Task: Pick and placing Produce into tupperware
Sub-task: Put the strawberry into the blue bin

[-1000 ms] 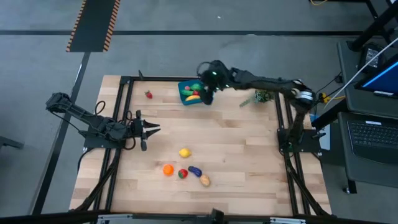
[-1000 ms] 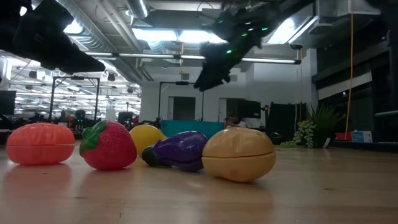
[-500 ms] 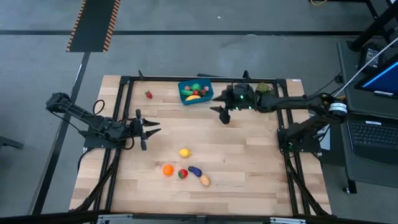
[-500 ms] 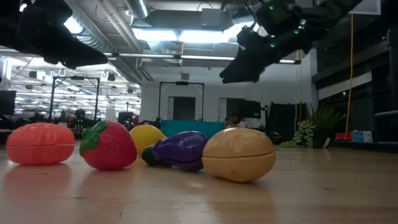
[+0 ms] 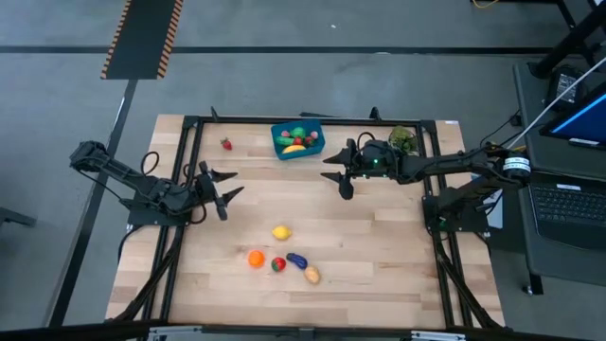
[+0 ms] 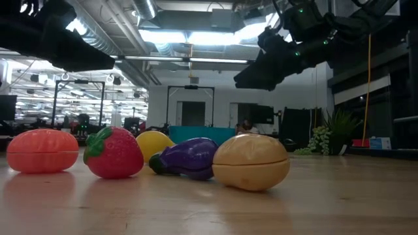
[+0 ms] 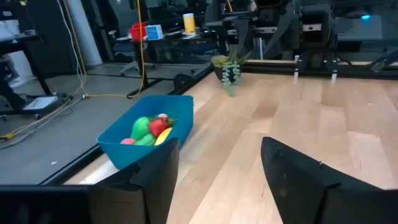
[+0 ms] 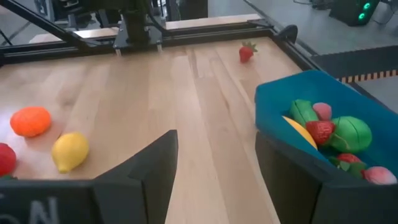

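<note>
While several pieces already lie in the small blue rectangular plastic tupperware point(image 5: 297, 140) at the far edge of the wooden worktop point(image 5: 379, 237), six remain out: a red strawberry point(image 5: 226, 144) near the far left corner, and a yellow lemon point(image 5: 280, 232), orange point(image 5: 256, 258), second strawberry point(image 5: 277, 264), purple eggplant point(image 5: 297, 260) and tan potato point(image 5: 311, 275) clustered nearer. The right pincer point(image 5: 341, 172), empty and open, is held beside the box; the left pincer point(image 5: 222, 187) is moving and opening wider at the left edge.
</note>
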`<action>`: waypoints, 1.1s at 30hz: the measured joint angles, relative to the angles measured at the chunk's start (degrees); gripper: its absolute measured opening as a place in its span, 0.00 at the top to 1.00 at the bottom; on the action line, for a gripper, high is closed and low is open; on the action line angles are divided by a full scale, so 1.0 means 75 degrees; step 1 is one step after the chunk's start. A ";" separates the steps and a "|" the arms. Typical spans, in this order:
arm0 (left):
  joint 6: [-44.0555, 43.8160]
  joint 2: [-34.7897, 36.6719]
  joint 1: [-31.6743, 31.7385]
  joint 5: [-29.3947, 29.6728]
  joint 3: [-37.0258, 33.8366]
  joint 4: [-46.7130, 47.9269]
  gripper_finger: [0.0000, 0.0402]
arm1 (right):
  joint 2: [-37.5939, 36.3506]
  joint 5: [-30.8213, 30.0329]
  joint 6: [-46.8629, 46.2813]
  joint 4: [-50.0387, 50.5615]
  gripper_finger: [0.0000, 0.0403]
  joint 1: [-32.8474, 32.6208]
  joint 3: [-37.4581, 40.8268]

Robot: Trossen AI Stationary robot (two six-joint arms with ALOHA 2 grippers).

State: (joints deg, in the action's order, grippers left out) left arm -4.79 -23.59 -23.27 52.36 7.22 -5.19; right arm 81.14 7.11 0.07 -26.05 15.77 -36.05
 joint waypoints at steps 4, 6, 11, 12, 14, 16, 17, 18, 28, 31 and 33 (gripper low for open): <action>-0.0200 0.0000 0.0003 0.0198 0.0000 0.0020 0.44 | 0.0000 -0.0006 0.0016 0.0005 0.46 0.0000 0.0000; -0.0308 -0.0001 0.0073 0.0317 0.0000 0.0066 0.45 | 0.0000 -0.0006 0.0022 0.0010 0.46 0.0000 0.0000; -0.0381 -0.0001 0.0479 0.0353 0.0000 0.0420 0.44 | 0.0000 -0.0006 0.0031 0.0010 0.46 0.0001 0.0000; -0.0500 -0.0001 0.0592 0.0353 0.0000 0.0490 0.44 | 0.0000 -0.0006 0.0033 0.0013 0.46 0.0003 0.0000; -0.0793 0.0000 0.0844 0.0358 0.0000 0.0642 0.44 | 0.0003 -0.0006 0.0036 0.0016 0.46 0.0000 0.0000; -0.1146 0.0000 0.1127 0.0356 0.0000 0.0915 0.44 | 0.0002 -0.0006 0.0044 0.0016 0.46 0.0000 0.0000; -0.1301 -0.0003 0.1274 0.0355 0.0000 0.1067 0.45 | 0.0003 -0.0006 0.0046 0.0016 0.46 0.0000 0.0000; -0.1453 0.0000 0.1417 0.0320 0.0000 0.1238 0.45 | 0.0003 -0.0006 0.0048 0.0016 0.46 0.0002 0.0000; -0.2150 -0.0003 0.2987 -0.0774 0.0000 0.1978 0.45 | 0.0003 -0.0006 0.0033 0.0023 0.46 0.0002 0.0000; -0.2152 -0.0003 0.3467 -0.1021 0.0000 0.2016 0.45 | 0.0003 -0.0006 0.0030 0.0030 0.46 0.0001 -0.0002; -0.2129 -0.0003 0.3811 -0.1020 0.0000 0.2046 0.45 | 0.0003 -0.0006 0.0027 0.0051 0.46 0.0002 -0.0003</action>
State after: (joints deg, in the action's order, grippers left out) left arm -20.76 -23.62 5.32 44.71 7.22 10.15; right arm 81.17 7.07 0.27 -25.67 15.79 -36.07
